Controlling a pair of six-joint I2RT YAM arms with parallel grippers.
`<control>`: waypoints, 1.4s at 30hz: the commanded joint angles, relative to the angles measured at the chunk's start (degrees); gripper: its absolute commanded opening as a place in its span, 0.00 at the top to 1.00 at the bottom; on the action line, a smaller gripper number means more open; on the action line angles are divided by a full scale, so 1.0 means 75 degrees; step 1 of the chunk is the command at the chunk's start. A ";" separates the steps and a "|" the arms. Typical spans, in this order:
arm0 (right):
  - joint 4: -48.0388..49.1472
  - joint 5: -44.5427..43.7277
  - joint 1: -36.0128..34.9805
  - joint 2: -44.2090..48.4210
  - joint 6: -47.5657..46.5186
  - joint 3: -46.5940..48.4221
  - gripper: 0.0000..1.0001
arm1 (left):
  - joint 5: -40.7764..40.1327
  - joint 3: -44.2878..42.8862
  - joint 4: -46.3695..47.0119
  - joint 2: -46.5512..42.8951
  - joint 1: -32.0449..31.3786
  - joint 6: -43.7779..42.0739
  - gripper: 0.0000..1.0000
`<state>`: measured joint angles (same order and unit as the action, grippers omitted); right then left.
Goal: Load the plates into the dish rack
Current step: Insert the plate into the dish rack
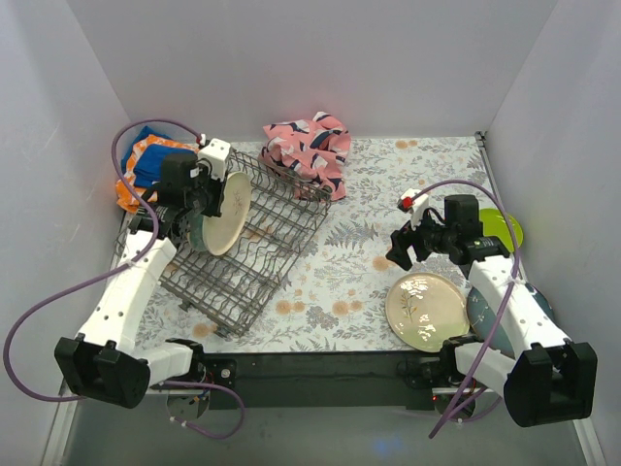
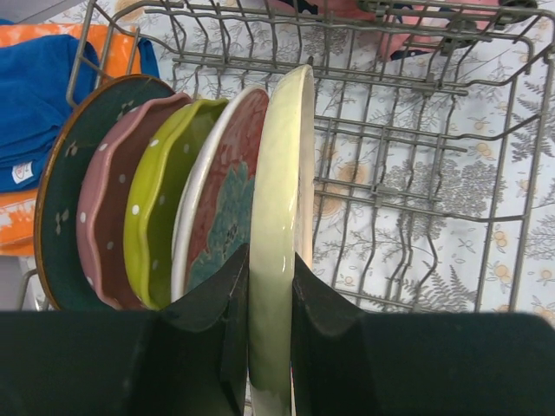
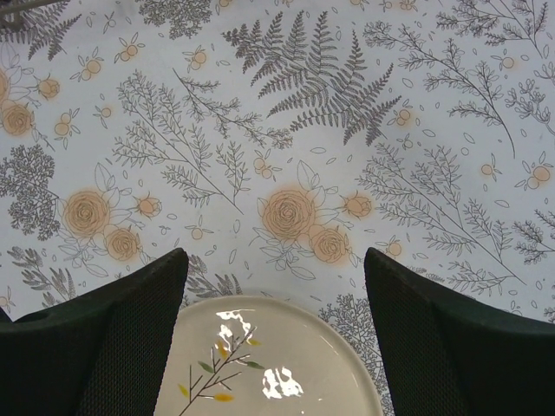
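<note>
The grey wire dish rack (image 1: 254, 243) lies on the table's left half and also shows in the left wrist view (image 2: 416, 173). My left gripper (image 2: 270, 286) is shut on the rim of a cream plate (image 2: 282, 217), held upright in the rack beside a red-and-teal plate (image 2: 227, 191), a lime plate (image 2: 160, 199), a pink dotted plate (image 2: 108, 204) and a dark green plate (image 2: 74, 165). In the top view the cream plate (image 1: 227, 212) stands under the left gripper (image 1: 207, 194). My right gripper (image 3: 276, 286) is open above a cream leaf-patterned plate (image 3: 269, 364), which lies flat at the front right (image 1: 427, 311).
A green plate (image 1: 505, 228) and a bluish plate (image 1: 480, 311) lie partly under the right arm. A pink patterned cloth (image 1: 310, 150) lies behind the rack; an orange and blue cloth (image 1: 146, 165) at the back left. White walls enclose the table.
</note>
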<state>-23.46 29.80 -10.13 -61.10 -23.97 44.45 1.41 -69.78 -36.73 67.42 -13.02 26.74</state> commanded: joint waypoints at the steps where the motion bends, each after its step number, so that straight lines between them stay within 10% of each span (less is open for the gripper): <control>1: 0.0175 0.0128 0.0027 -0.0091 -0.0015 0.0097 0.13 | -0.0024 -0.0083 0.1159 -0.0001 0.0235 -0.0588 1.00; 34: 0.0187 0.0175 0.0038 -0.0677 -0.0121 0.0390 0.13 | 0.0257 0.1111 0.2014 0.0597 0.0481 -0.0917 1.00; 42: 0.0187 0.0245 0.0038 -0.0619 -0.0121 0.0332 0.13 | -0.0035 0.1019 0.2050 0.0468 0.0470 -0.0612 0.55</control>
<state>-23.44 30.22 -10.11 -66.13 -24.23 45.12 2.50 -61.06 -24.29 74.04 -9.82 21.04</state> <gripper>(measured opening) 0.871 0.357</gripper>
